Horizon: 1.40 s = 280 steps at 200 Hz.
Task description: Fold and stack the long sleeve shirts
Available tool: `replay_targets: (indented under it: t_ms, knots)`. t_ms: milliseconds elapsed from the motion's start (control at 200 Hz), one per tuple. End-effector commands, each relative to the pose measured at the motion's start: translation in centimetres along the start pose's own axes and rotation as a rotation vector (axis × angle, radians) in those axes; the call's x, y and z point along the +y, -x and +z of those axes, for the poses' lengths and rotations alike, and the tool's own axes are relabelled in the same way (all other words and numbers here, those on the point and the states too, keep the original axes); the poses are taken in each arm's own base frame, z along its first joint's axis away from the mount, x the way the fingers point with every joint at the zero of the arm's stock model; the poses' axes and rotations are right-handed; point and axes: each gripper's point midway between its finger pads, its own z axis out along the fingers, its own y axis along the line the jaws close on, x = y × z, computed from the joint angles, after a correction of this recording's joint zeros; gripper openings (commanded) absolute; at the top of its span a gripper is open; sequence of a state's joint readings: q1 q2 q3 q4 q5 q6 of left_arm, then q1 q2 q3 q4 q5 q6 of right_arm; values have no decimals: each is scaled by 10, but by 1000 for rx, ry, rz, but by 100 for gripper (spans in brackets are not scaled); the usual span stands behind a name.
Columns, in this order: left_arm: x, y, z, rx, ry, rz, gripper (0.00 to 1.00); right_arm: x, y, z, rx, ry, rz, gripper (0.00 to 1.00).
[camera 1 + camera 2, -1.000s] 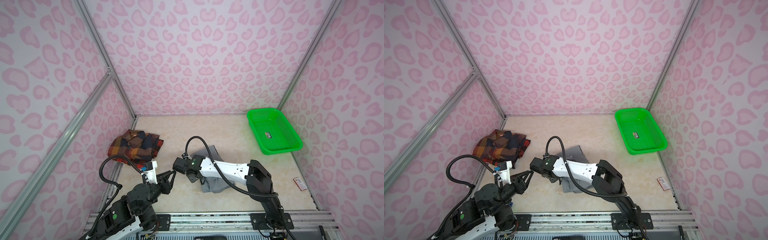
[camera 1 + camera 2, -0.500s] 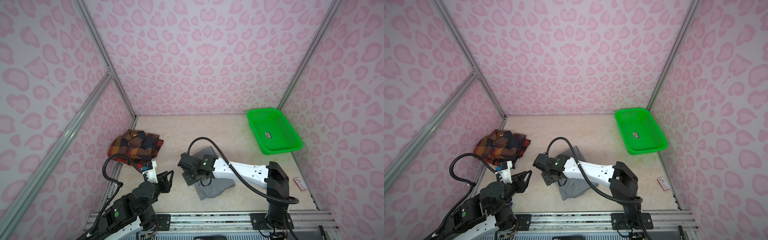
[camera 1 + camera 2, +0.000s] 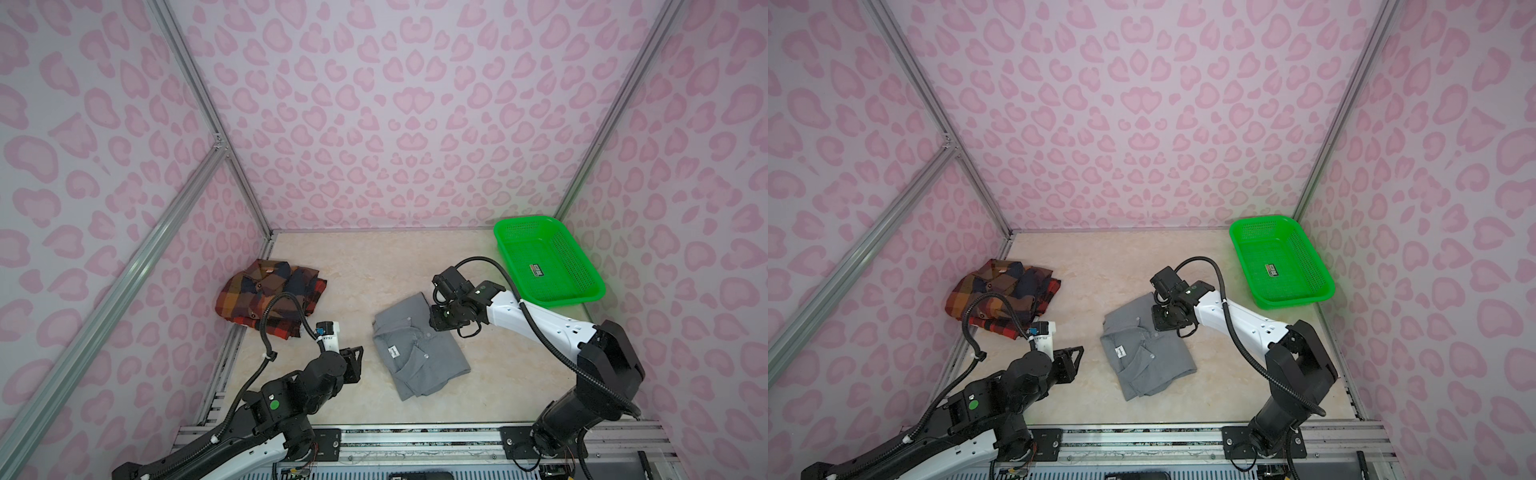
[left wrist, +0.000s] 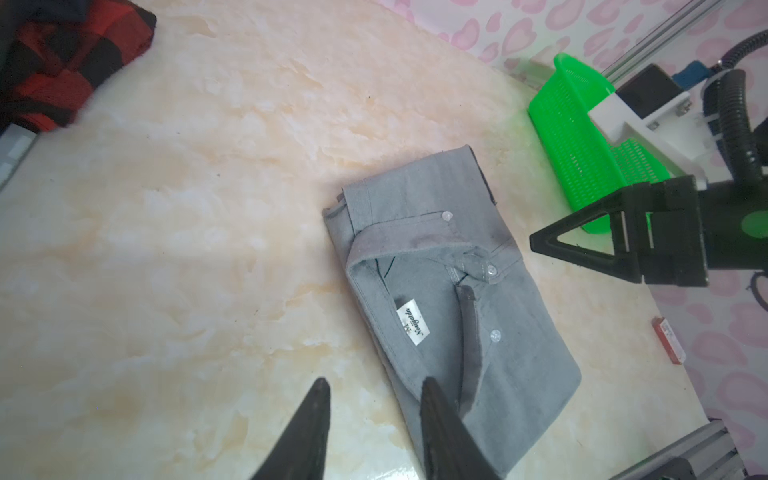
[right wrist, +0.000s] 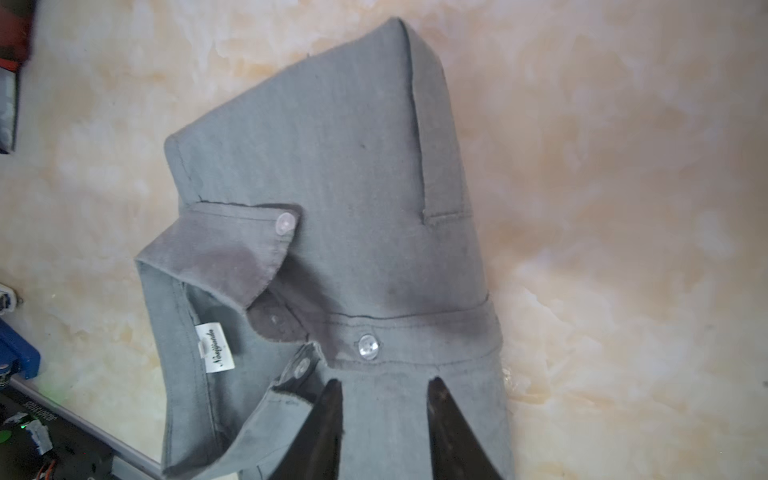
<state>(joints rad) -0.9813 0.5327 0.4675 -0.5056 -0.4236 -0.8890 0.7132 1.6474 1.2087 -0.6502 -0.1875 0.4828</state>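
— Looking down on the beige marbled worktop [image 3: 374, 266], where do we find the collared, button-up plain gray shirt [image 3: 417, 353]?

— In both top views we see it a little toward five o'clock from the middle. It is folded into a rough rectangle, collar side up, with a white label [image 4: 411, 326] showing inside the neck.

— And the collared orange, red, brown and navy plaid shirt [image 3: 270, 297]?

— We place it at nine o'clock, bundled against the side wall and well apart from the gray shirt [image 3: 1148, 353]. The two are not stacked.

— What do we make of the right hand [image 3: 440, 320]?

— It hangs at the gray shirt's one o'clock corner. Through its own wrist camera we see the two dark fingers [image 5: 328, 419] standing apart above the cloth, close to a button, with nothing pinched between them. Whether the tips touch the fabric, we cannot tell.

— And the left hand [image 3: 355, 361]?

— We find it toward seven o'clock, just beside the gray shirt's nine o'clock edge. Its fingers [image 4: 307, 428] are parted too and carry nothing. Both tips sit over the bare worktop.

— Anything else on the worktop?

— A green plastic mesh basket [image 3: 548, 262] at two o'clock, near the back corner, with a small sticker on its floor.
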Motion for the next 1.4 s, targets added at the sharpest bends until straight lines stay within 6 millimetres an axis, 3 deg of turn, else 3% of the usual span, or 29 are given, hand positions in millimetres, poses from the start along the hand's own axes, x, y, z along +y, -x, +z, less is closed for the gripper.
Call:
replay_targets:
  t_ms: [0, 120, 230, 305, 455, 515, 605, 765, 840, 950, 1065, 1165, 1280, 1395]
  knots:
    - [-9, 5, 5, -22, -30, -31, 39, 32, 14, 14, -37, 84, -98, 33]
    - [-7, 4, 6, -27, -23, -34, 39, 34, 13, 39, -11, 71, -70, 28]
    - [-4, -3, 10, -9, -21, -55, 39, 32, 10, 49, -23, 55, -64, 24]
    - [-1, -10, 13, 5, -18, -68, 38, 48, -2, 53, 0, 102, -92, 23]
    - [0, -16, 17, 20, -13, -69, 38, 92, -48, 57, 73, 189, -178, 23]
    - [-2, -15, 18, 24, -13, -62, 38, 99, -55, 55, 75, 219, -168, 24]
    - [-9, -14, 21, 37, -21, -50, 38, 81, -47, 46, 51, 196, -119, 29]
    - [-21, -14, 25, 63, -37, -41, 38, 22, -11, 15, -25, 166, -5, 33]
    - [-24, -17, 27, 78, -40, -40, 38, -7, -7, 4, -54, 117, 27, 32]
    - [-25, -24, 32, 94, -39, -43, 38, -38, -29, 8, -19, 31, 47, 30]
    - [-26, -30, 37, 102, -41, -44, 38, -46, -64, 24, 40, 24, 73, 28]
    - [-29, -30, 41, 104, -36, -23, 38, -54, -87, 26, 39, -19, 82, 28]
    - [-33, -27, 45, 102, -23, 11, 38, -48, -114, 24, 65, -1, 97, 28]
    - [-37, -16, 48, 79, -11, 40, 38, -19, -142, 21, 76, 36, 45, 27]
